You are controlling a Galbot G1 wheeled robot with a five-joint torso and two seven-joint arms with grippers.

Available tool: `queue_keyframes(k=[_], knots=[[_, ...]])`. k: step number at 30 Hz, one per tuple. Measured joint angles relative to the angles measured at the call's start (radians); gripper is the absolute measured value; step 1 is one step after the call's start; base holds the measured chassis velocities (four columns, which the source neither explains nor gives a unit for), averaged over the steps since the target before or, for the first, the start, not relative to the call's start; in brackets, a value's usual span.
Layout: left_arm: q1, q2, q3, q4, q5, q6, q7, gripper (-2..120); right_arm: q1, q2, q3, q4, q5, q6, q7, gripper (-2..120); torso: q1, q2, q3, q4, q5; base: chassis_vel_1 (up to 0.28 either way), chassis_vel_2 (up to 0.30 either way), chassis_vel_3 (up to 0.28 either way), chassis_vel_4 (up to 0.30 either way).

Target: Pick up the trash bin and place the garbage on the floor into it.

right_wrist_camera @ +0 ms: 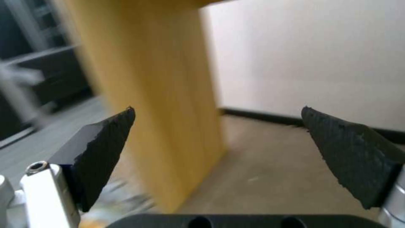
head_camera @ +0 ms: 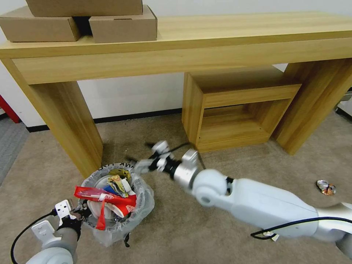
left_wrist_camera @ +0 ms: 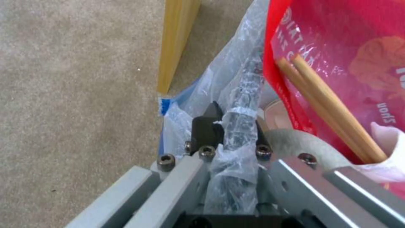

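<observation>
Two arms out: left gripper [head_camera: 81, 212] clamps the trash bin [head_camera: 110, 227] rim; right gripper [head_camera: 141, 161] spread wide above it, lettering unreadable.

The trash bin [head_camera: 116, 205] stands on the carpet [head_camera: 176, 234] just before the left leg [head_camera: 68, 124] of the long table [head_camera: 205, 40]. In the bin lie a wrapper [head_camera: 104, 196] across the top, cups [head_camera: 110, 209] under it and chopsticks [left_wrist_camera: 329, 107]. The left gripper [head_camera: 81, 212] sits at the bin's near left rim, the right gripper [head_camera: 146, 157] above its far right rim. Cardboard boxes [head_camera: 79, 22] are stacked at the table's left end. A low shelf unit [head_camera: 238, 106] stands under the table, right of middle. A crushed can [head_camera: 326, 187] lies on the carpet far right.
</observation>
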Motion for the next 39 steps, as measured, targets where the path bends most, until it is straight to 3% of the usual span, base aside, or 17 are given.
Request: queue_keyframes(k=[7,19,39], knots=[[-0.003,0.022,0.005,0.009,0.002,0.008,0.001,1,-0.156,-0.060,0.273,-0.001,-0.032,-0.071,0.148,100,0.000,0.000,0.000,0.0000,0.0000,0.000,0.000,0.000,0.000],[-0.002,0.031,0.010,0.015,0.010,0.015,0.004,1,-0.303,-0.116,0.481,-0.069,-0.096,-0.066,0.241,100,0.000,0.000,0.000,0.0002,0.0000,-0.014,-0.012,-0.010,-0.014],[-0.001,0.022,0.009,0.024,0.014,0.013,0.008,1,-0.387,-0.077,0.543,-0.128,-0.142,-0.037,0.262,100,0.000,0.000,0.000,-0.0001,-0.0002,-0.097,-0.094,-0.097,-0.097]])
